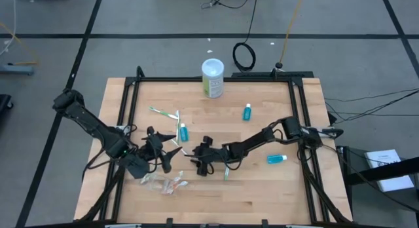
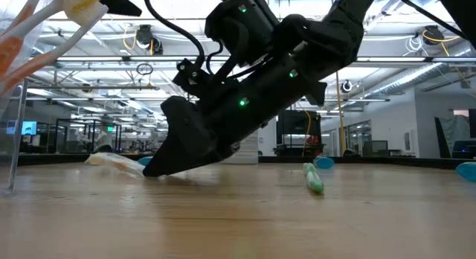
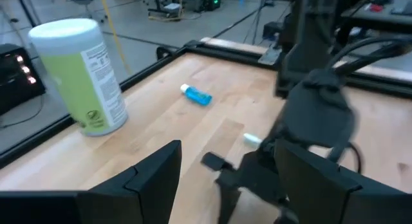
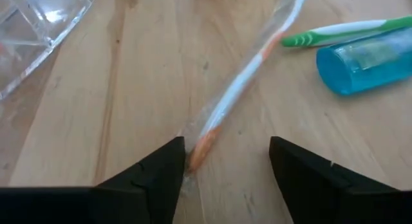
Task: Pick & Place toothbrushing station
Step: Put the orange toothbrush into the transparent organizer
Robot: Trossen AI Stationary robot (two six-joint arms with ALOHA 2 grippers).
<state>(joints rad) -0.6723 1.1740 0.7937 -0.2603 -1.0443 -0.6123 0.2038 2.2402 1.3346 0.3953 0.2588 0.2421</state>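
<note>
The right hand [image 4: 225, 169] reaches low over the desk [image 1: 262, 189], fingers spread, an orange toothbrush [image 4: 241, 89] lying loose between them, beside a teal tube [image 4: 367, 60]. The left hand [image 1: 163, 152], open, hovers just left of that tube.

1. Desk [image 1: 262, 189]: light wood planks, visible grain, smooth matt finish; black metal-looking frame [image 1: 216, 78] round the edge.
2. Orange toothbrush [image 4: 238, 98]: orange-and-white plastic, inside a clear, glossy, crinkled film wrap.
3. Green toothbrush [image 4: 347, 31]: smooth green-and-white plastic.
4. Teal tube [image 4: 367, 60]: translucent blue plastic, glossy.
5. Clear cup [image 4: 38, 24]: transparent hard plastic, faceted, shiny.
6. Canister [image 3: 80, 76]: matt white plastic lid, printed green-and-white label.
7. Right gripper [image 4: 225, 161] jaws: dark, matt plastic look.
8. Floor [image 1: 163, 18]: grey, dull, 12 o'clock of the desk.
</note>
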